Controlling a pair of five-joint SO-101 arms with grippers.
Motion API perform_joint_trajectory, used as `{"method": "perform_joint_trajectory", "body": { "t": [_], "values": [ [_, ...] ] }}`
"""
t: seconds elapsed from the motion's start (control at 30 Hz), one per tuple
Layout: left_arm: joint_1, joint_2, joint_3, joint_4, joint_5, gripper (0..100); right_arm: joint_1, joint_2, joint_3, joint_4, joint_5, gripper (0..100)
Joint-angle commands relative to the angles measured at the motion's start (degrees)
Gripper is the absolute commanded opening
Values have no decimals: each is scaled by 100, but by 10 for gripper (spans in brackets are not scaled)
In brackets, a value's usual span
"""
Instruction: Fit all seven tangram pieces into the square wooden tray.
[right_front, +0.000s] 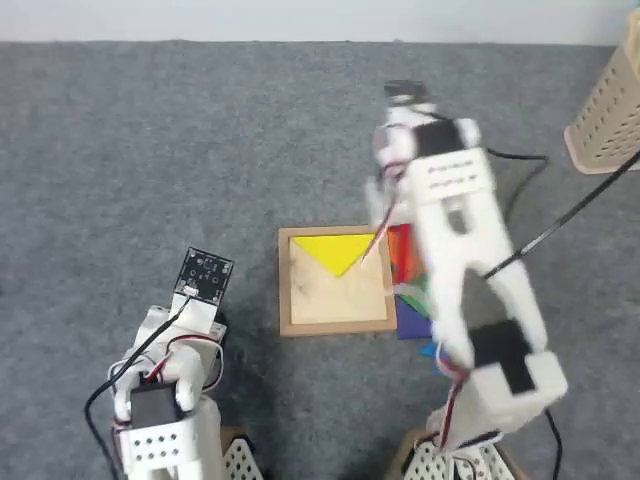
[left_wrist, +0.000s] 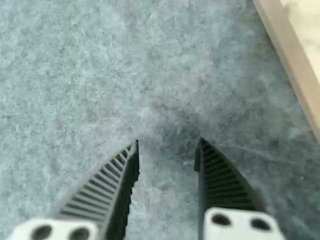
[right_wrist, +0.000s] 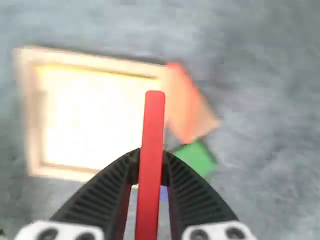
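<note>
Ribbed black fingers (right_wrist: 112, 185) of the right gripper (right_wrist: 150, 156) pinch a flat red piece (right_wrist: 154, 115) that stands on edge, its thin side facing the wrist camera as a straight bar with a rounded end. Beyond it lies the square wooden tray (right_wrist: 30, 110), pale and smooth inside a raised rim. Just beside the tray's outer edge are an orange piece (right_wrist: 187, 107) and a green piece (right_wrist: 197, 157).

From above, a yellow triangle (right_front: 335, 250) sits inside the tray against its far rim, its point toward the middle, and bare plywood shows around it. The loose pieces lie in a heap against the tray's right side, a blue-violet one (right_front: 412, 322) among them, partly under the right arm (right_front: 460, 230).

The left gripper (left_wrist: 167, 145) hangs over the fuzzy grey felt mat (left_wrist: 75, 75), its toothed jaws spread apart with nothing between them and a corner of the tray rim near it. A beige perforated holder (right_front: 610, 110) stands at the far right.
</note>
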Motion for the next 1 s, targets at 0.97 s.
{"method": "perform_joint_trajectory", "body": {
  "t": [0.97],
  "values": [
    [0,-62,-40,18,35,176,-1947,2062,-334,-1613,-958,99]
  ]
}}
